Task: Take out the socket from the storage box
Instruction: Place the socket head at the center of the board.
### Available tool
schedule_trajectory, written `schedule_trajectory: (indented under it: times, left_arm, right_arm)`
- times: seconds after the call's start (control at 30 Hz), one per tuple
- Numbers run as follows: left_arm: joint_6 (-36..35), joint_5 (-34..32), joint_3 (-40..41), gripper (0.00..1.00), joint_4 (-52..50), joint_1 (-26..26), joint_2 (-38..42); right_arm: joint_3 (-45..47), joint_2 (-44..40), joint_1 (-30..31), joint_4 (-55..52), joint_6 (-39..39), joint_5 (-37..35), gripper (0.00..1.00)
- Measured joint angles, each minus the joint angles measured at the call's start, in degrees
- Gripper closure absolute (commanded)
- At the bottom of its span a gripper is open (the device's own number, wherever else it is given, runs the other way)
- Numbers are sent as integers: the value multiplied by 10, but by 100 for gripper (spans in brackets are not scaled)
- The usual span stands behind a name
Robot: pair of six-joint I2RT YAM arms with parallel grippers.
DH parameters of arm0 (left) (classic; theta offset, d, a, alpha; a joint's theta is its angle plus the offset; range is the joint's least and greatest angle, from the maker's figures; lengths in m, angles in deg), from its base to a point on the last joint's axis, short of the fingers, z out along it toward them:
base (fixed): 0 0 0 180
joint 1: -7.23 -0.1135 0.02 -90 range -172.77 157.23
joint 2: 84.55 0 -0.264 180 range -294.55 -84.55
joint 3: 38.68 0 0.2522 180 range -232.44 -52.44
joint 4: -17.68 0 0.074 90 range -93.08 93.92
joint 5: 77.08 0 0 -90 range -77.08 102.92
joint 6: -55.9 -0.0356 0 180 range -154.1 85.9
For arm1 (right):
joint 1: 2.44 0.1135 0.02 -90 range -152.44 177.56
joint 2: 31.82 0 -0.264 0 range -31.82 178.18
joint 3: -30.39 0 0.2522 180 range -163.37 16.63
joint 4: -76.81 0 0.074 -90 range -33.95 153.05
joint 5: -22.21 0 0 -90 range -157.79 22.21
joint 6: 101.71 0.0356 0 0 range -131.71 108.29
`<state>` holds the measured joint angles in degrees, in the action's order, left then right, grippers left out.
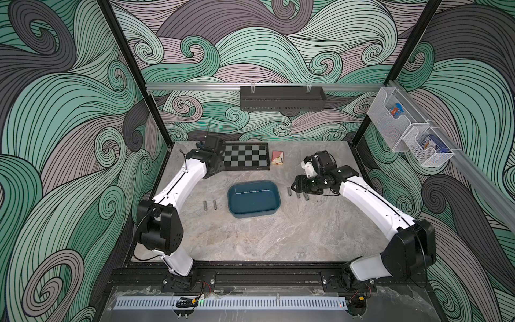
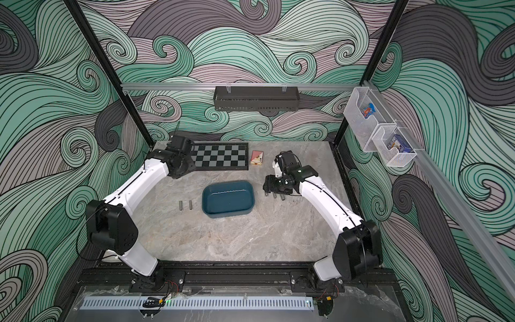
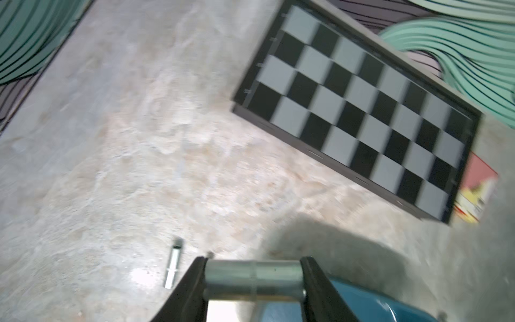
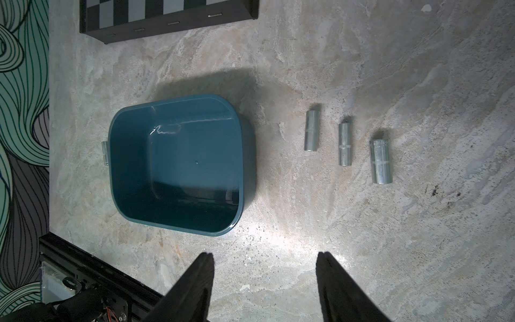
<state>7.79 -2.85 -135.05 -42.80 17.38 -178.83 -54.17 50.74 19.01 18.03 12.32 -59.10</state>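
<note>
Between your left end effector's [image 3: 253, 260] fingers you've got a socket [image 3: 252, 278] pinched, above the surface [image 1: 250, 239] near the chessboard [image 3: 359, 111]. Your box [image 1: 253, 198] sits mid-surface. Three sockets [image 4: 345, 144] lie just right of it, under your right end effector [image 4: 264, 255], fingers spread; two sockets [image 1: 210, 205] lie left of it.

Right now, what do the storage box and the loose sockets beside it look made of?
Storage box: plastic, probably; smooth teal moulded walls with rounded corners and a glossy streak of reflected light. Sockets: metal, likely plated steel; silvery satin cylinders with a fine knurled band.
</note>
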Motion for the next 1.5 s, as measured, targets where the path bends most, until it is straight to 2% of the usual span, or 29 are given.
schedule_trajectory:
  times: [0.17,0.33,0.6,0.83,1.27,1.5]
  left_arm:
    - [56,35,93,64,-3,-109,12]
    - [123,76,124,63,-28,-158,11]
    - [228,105,183,61,-38,-160,11]
    - [279,116,210,59,-30,-160,1]
    - [308,145,242,54,24,-160,-51]
    - [308,146,246,39,30,-160,-49]
  right_arm:
    - [16,-24,0,8,8,15,38]
    - [28,-38,1,18,13,28,38]
    - [33,-44,11,25,21,40,38]
    - [42,-57,14,30,21,41,38]
    - [50,-63,14,33,21,40,38]
    - [57,-65,14,37,21,40,37]
